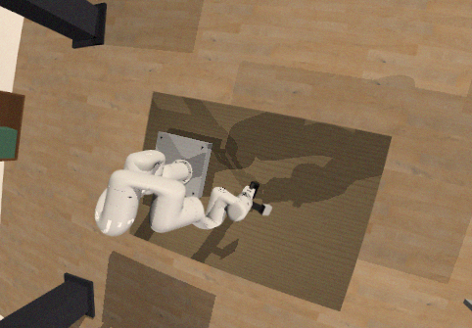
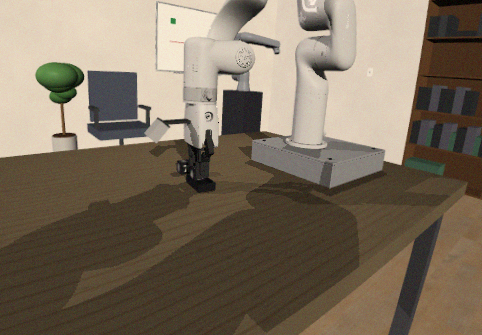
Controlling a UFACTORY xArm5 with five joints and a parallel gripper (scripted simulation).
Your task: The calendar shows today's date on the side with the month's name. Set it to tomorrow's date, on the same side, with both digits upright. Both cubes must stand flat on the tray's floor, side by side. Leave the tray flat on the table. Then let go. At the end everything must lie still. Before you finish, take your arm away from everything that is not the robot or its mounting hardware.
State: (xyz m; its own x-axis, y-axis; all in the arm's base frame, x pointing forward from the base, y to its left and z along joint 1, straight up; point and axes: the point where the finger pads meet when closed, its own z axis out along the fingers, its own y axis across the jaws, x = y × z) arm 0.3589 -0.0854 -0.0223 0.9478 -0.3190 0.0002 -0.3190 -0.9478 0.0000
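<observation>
A green plant [image 2: 60, 81] in a white pot [image 2: 64, 141] is seen beside a grey chair [image 2: 116, 104] at the far wall. A whiteboard [image 2: 172, 36] is hung behind them. A brown bookshelf [image 2: 421, 71] with dark books is placed at the right, a green box [image 2: 425, 165] set at its foot
</observation>
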